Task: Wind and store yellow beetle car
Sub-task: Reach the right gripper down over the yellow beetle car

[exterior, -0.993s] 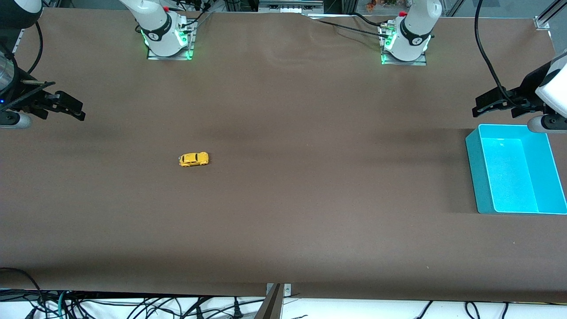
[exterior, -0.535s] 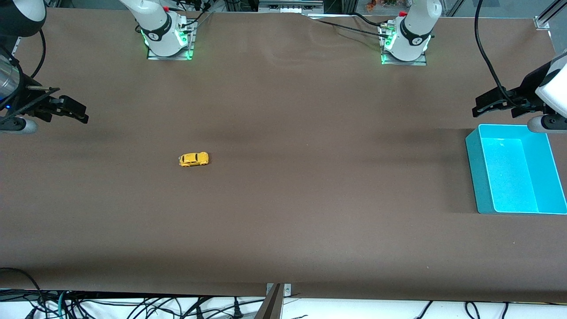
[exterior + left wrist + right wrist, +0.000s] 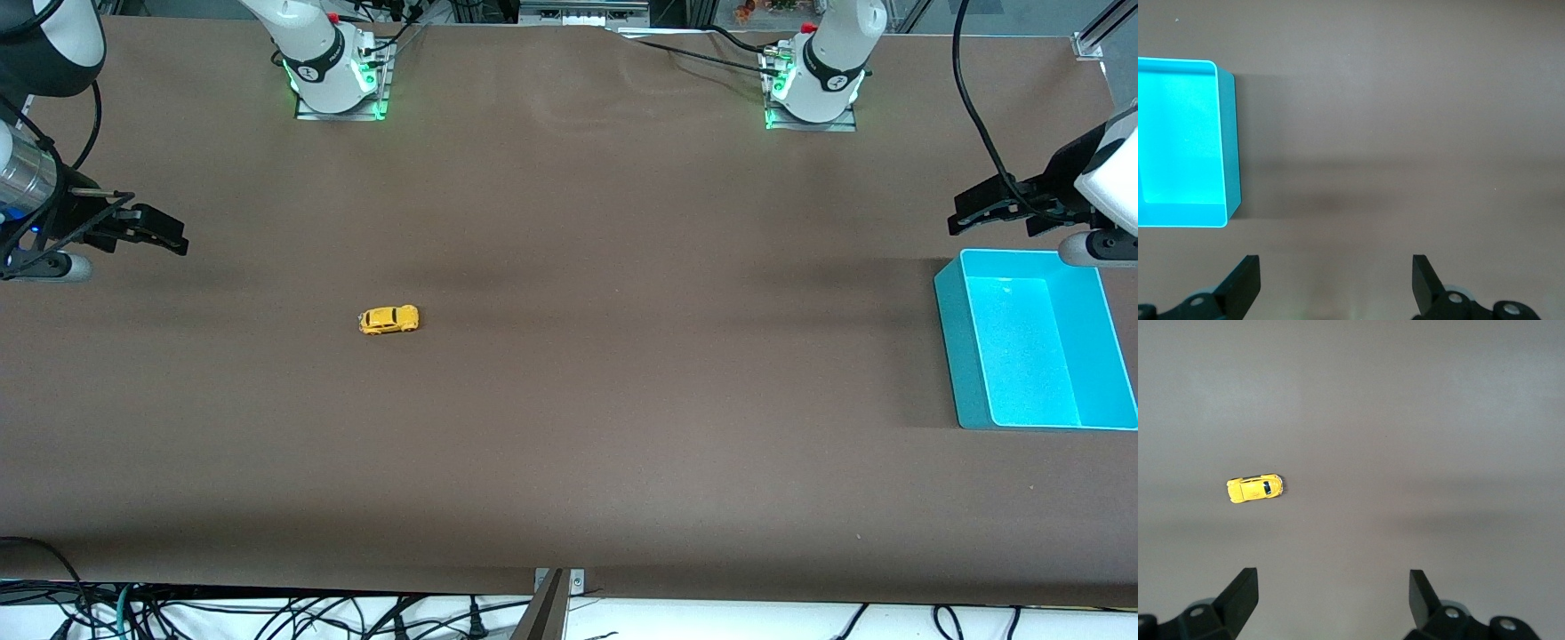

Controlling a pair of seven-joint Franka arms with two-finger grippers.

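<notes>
Lying lengthwise along the table, yellow beetle car (image 3: 388, 319) on wheels, left gripper (image 3: 989, 209) and right gripper (image 3: 153, 229) released.

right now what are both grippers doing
Left gripper: open, empty, over the table beside the cyan bin.
Right gripper: open, empty, over the table, apart from the yellow beetle car.

Tiny yellow beetle car (image 3: 388, 319), upright on table

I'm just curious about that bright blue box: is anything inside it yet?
Nothing shows inside the cyan bin; its floor looks bare in both the front and left wrist views. One end is cut off at the picture's edge. The yellow beetle car sits on the table.
</notes>
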